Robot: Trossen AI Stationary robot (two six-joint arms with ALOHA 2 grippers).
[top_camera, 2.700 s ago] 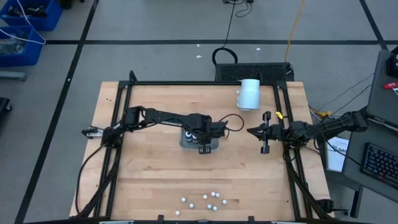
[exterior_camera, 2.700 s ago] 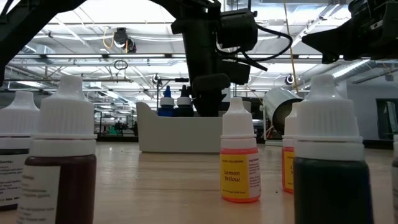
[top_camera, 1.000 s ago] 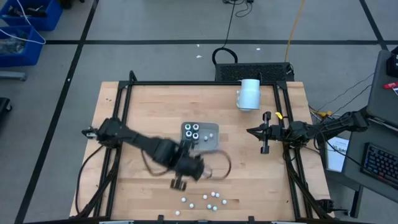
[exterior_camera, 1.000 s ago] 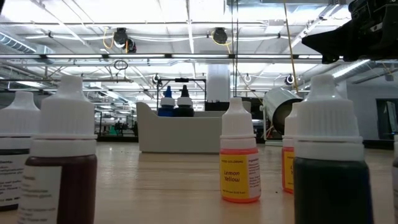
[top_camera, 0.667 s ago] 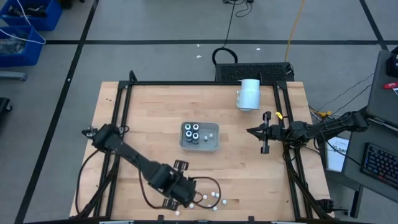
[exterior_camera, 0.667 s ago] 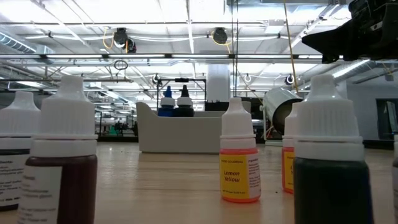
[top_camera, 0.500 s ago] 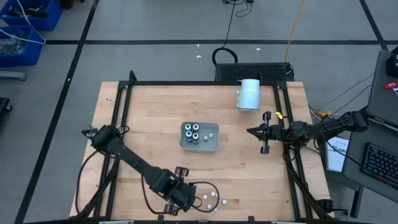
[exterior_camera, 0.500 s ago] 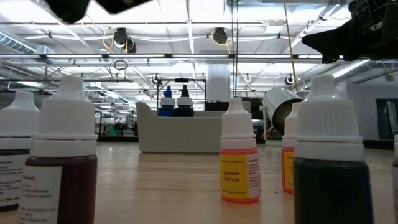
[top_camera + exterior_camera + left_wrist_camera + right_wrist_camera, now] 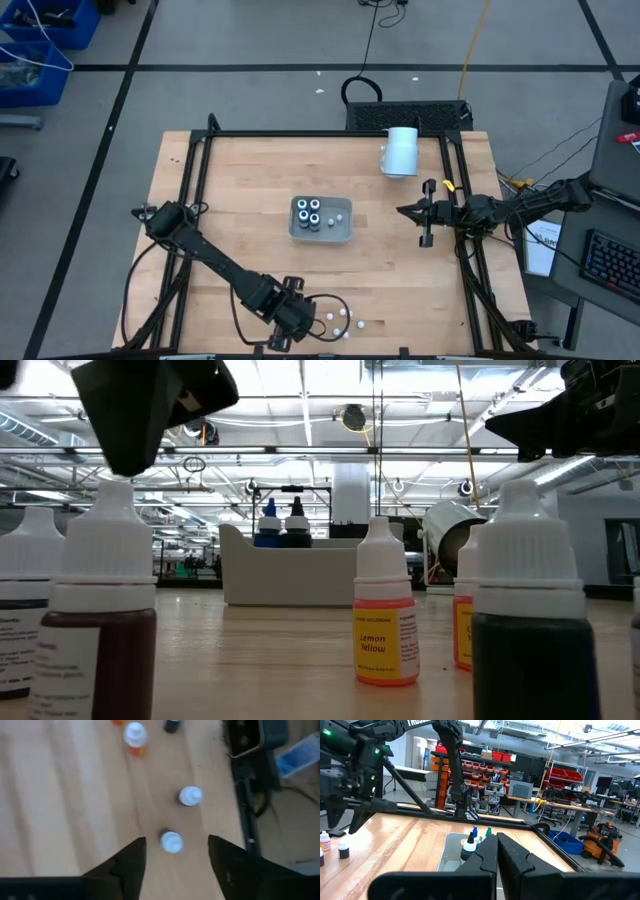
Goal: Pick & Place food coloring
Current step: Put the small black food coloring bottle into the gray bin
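Several small food coloring bottles with white caps stand loose near the table's near edge [image 9: 340, 318]; in the low view they show close up, a brown one [image 9: 100, 620], a yellow one [image 9: 385, 615] and a dark one [image 9: 530, 610]. My left gripper [image 9: 280, 338] hangs open over them, pointing steeply down, one finger on each side of a white-capped bottle [image 9: 171, 841] without touching it. Several more bottles stand in the pale tray [image 9: 340, 232] at mid table. My right gripper [image 9: 428, 212] waits shut at the table's right side.
A large white cylinder [image 9: 402, 150] lies at the far right of the table. Black frame rails [image 9: 200, 180] run along the table's sides. Another loose capped bottle [image 9: 190, 796] stands just beyond the one between my left fingers.
My left gripper has swung from over the tray toward the table's near edge and come down over the loose bottles; in the low view it has come in from the top left, above the brown bottle. The bottles have stayed in place.
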